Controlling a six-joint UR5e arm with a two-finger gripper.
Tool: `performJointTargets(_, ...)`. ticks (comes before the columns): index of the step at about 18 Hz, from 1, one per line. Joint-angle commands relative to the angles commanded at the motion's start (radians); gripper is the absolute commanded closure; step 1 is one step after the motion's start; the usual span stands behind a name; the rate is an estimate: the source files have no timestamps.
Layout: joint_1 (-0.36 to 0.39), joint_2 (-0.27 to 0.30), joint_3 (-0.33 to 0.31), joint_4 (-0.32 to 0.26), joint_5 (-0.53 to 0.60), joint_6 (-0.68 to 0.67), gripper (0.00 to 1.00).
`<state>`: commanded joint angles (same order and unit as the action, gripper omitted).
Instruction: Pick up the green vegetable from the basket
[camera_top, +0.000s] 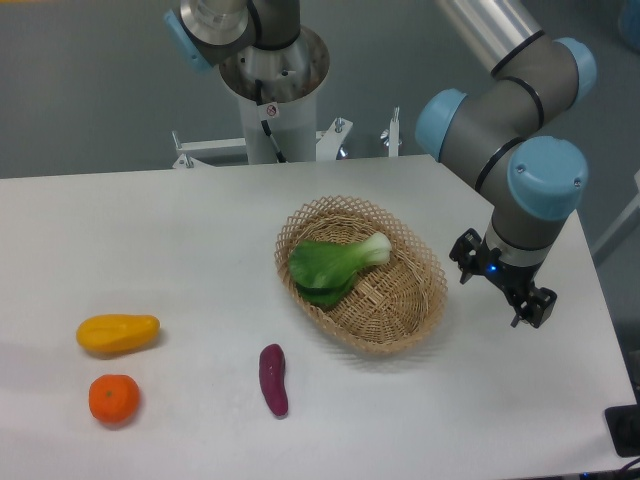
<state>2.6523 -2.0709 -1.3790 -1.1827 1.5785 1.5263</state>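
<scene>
The green vegetable (335, 264) lies on its side inside the basket (405, 325), broad bright green leaves toward the left, short white stem end pointing right. The basket, oval, shallow, tan wicker with a lattice rim, sits on the white worktop (150, 240).

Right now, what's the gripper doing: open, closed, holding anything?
Gripper: open; holds nothing, off to the side of the basket.

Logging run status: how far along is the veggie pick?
Done: nothing visible yet; the green vegetable lies in the basket. In hand: nothing; the gripper hangs right of the basket, apart from it; jaws open. Left: reach over, grasp, lift.
</scene>
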Motion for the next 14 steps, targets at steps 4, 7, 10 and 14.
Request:
performJointTargets(4,-0.002,0.000,-0.002,0.002,0.002,0.000,0.00)
performJointTargets(7,-0.002,0.000,-0.003,0.002,-0.005,0.000,0.00)
performJointTargets(10,-0.002,0.006,-0.014,0.006,-0.006,-0.002,0.00)
performJointTargets(14,-0.002,0.008,-0.021,0.020,-0.009,-0.015,0.00)
